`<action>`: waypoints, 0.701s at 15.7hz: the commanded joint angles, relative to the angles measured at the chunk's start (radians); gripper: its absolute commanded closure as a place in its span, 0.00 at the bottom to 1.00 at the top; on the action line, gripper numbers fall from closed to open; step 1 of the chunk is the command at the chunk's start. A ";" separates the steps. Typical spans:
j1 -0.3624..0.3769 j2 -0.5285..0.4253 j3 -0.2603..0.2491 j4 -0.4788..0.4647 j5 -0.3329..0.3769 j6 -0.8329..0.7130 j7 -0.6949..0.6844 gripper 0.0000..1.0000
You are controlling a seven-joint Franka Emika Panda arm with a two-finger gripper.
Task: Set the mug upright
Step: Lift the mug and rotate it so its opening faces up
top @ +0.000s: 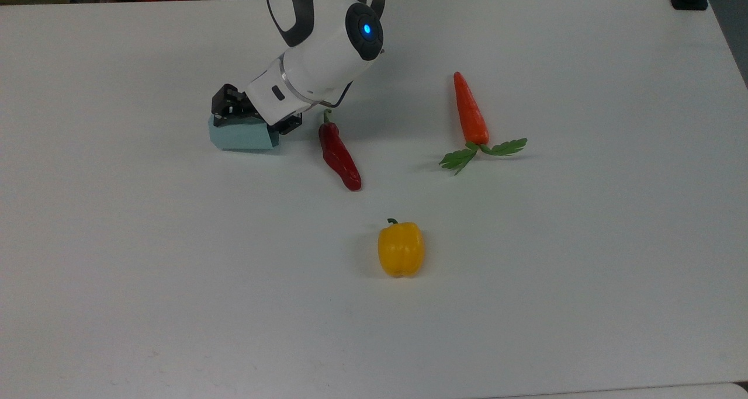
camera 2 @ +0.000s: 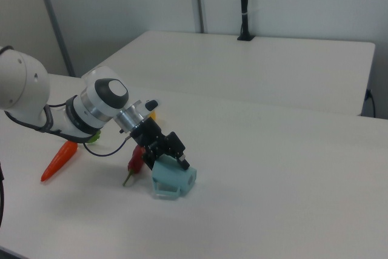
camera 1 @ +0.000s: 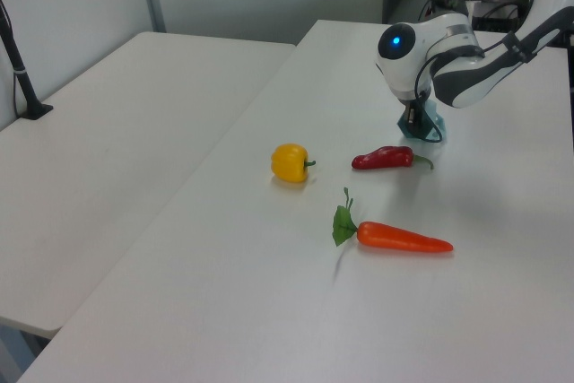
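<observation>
One mug (top: 241, 137), pale blue with flat faceted sides, lies on its side on the white table (top: 526, 305), in the far part of the top view's left half. In the right view it (camera 2: 173, 180) rests on the tabletop with its open mouth turned toward the camera and down. The gripper (top: 251, 118) sits directly on top of the mug, its black fingers (camera 2: 180, 161) spread across the cup's body, one at each side; the jaws are closing on the mug, still well open. In the left view the gripper (camera 1: 414, 119) hides most of the mug (camera 1: 432, 124). Just beside the mug, on the top view's right, lies a red chili pepper (top: 339, 156), apart from the cup. Farther to the top view's right is a carrot (top: 470, 110) with green leaves. A yellow bell pepper (top: 400, 249) sits nearer the camera, well apart from the mug.
</observation>
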 commanded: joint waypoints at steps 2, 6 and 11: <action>-0.004 -0.020 -0.003 -0.049 0.002 0.008 -0.002 1.00; -0.022 -0.032 -0.003 -0.047 0.008 0.008 -0.008 1.00; -0.040 -0.064 -0.006 -0.044 0.059 0.008 -0.068 1.00</action>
